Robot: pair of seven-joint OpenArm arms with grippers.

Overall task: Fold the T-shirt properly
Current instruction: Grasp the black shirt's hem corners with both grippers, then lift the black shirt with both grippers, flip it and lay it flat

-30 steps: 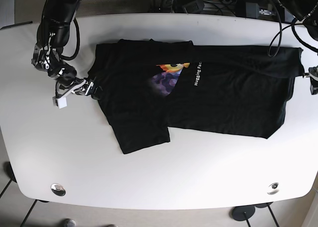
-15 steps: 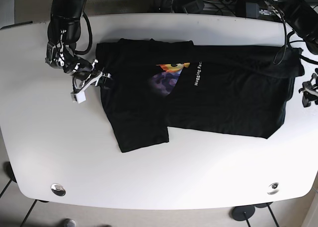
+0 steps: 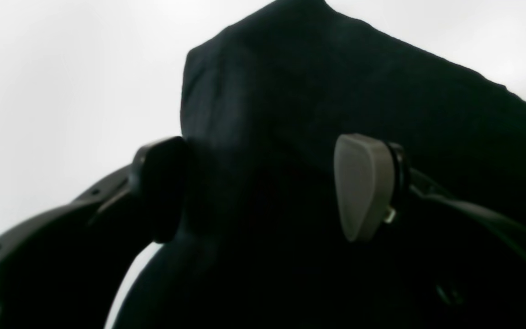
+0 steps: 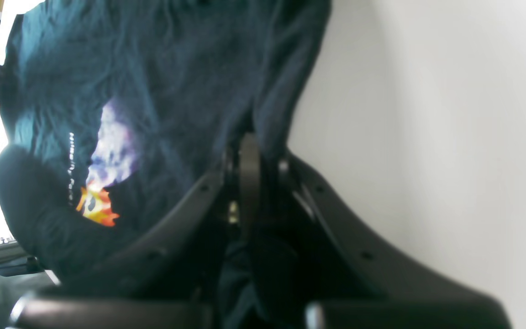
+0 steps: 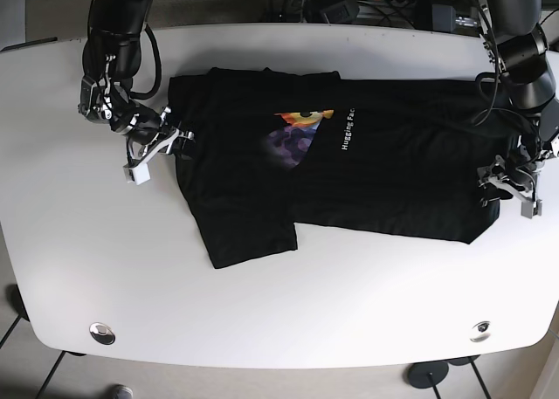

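A black T-shirt [image 5: 393,172] with a colourful print and white lettering lies spread on the white table [image 5: 279,320]. Its print lies uncovered. My right gripper [image 5: 175,141] is at the shirt's left edge. In the right wrist view the gripper [image 4: 247,183] is shut on a fold of the shirt [image 4: 176,68]. My left gripper [image 5: 502,185] is at the shirt's lower right corner. In the left wrist view the gripper [image 3: 260,187] is open, with the shirt's cloth [image 3: 336,91] between its two pads.
Cables and black equipment [image 5: 349,2] lie along the table's far edge. Two round metal fittings [image 5: 103,332] [image 5: 479,331] sit near the front edge. The table's front edge curves close below them.
My left arm has come in from the table's right edge to the shirt's lower right corner. My right gripper has moved to the right at the shirt's left edge.
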